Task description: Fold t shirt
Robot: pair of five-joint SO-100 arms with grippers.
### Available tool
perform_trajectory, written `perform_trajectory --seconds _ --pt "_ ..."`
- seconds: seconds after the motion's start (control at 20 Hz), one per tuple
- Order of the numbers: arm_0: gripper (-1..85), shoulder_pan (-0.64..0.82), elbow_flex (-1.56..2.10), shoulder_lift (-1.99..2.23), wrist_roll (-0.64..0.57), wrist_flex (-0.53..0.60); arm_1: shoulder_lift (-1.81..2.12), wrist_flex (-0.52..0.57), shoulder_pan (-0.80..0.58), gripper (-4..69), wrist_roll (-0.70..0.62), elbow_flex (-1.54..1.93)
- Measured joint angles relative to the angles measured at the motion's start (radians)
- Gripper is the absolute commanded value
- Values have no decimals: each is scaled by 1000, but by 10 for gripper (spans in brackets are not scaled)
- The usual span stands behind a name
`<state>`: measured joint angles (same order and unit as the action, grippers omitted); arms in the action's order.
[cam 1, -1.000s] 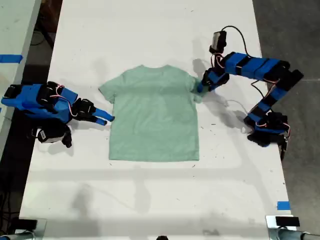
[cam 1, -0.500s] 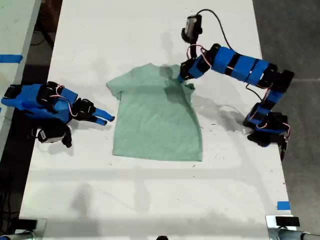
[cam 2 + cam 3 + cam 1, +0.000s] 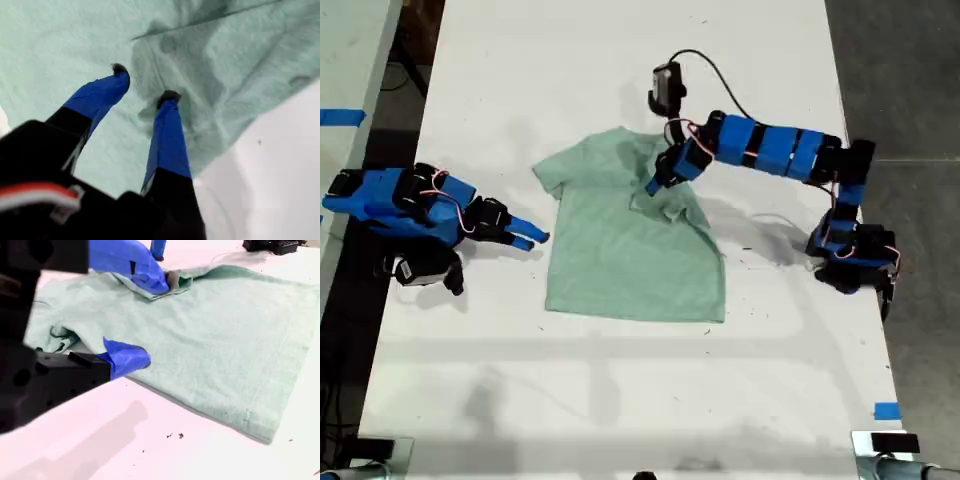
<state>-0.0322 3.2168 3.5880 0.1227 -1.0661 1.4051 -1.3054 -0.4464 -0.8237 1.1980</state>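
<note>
The pale mint-green t shirt (image 3: 620,265) lies flat on the white table (image 3: 620,400), collar toward the far edge. The sleeve (image 3: 672,205) on the exterior view's right is folded inward onto the chest, in a rumpled flap. My first gripper (image 3: 655,185) hovers over that flap, open, its fingertips (image 3: 169,96) resting on bunched shirt fabric (image 3: 225,60). My second gripper (image 3: 532,236) lies low on the table just off the shirt's edge at the exterior view's left, open and holding nothing. From there (image 3: 155,320) the shirt (image 3: 225,335) and folded sleeve (image 3: 177,280) show ahead.
The first arm's base (image 3: 850,255) stands near the table edge at the exterior view's right, with a cable looping over the arm. Blue tape marks (image 3: 886,410) sit near the front corner. Dark floor borders the table on both sides.
My first gripper has swept from the sleeve at the exterior view's right toward the shirt's middle, carrying the sleeve inward and dragging that side of the shirt along. The second arm has stayed still.
</note>
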Motion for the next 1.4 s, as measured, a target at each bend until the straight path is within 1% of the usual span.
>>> perform_trajectory --seconds 0.15,0.2,0.3,0.4,0.5,0.6,0.65,0.75,0.8,0.85,0.95,1.05,1.1,1.25,1.3,1.4 --pt "200 0 0 0 0 0 370 -17 -150 2 25 316" --pt "200 0 0 0 0 0 511 -17 -166 2 41 440" --pt "200 0 0 0 0 0 767 17 -133 2 104 693" --pt "200 0 0 0 0 0 950 101 -46 2 193 939" --pt "200 0 0 0 0 0 1118 229 40 2 276 1204" --pt "200 0 0 0 0 0 1272 368 86 2 321 1460" --pt "200 0 0 0 0 0 1322 419 87 2 327 1563" --pt "200 0 0 0 0 0 1473 445 86 7 328 1700" --pt "200 0 0 0 0 0 1591 439 87 8 330 1763" --pt "199 0 0 0 0 0 1746 390 87 8 336 1827" --pt "199 0 0 0 0 0 2028 242 81 11 359 1853" --pt "199 0 0 0 0 0 2065 156 58 12 382 1858" --pt "199 0 0 0 0 0 2075 121 66 12 420 1858" --pt "199 0 0 2 0 0 2086 8 48 12 698 1858" --pt "199 0 0 2 0 0 2086 2 48 12 726 1858" --pt "199 0 0 2 0 0 2088 0 51 12 738 1858"
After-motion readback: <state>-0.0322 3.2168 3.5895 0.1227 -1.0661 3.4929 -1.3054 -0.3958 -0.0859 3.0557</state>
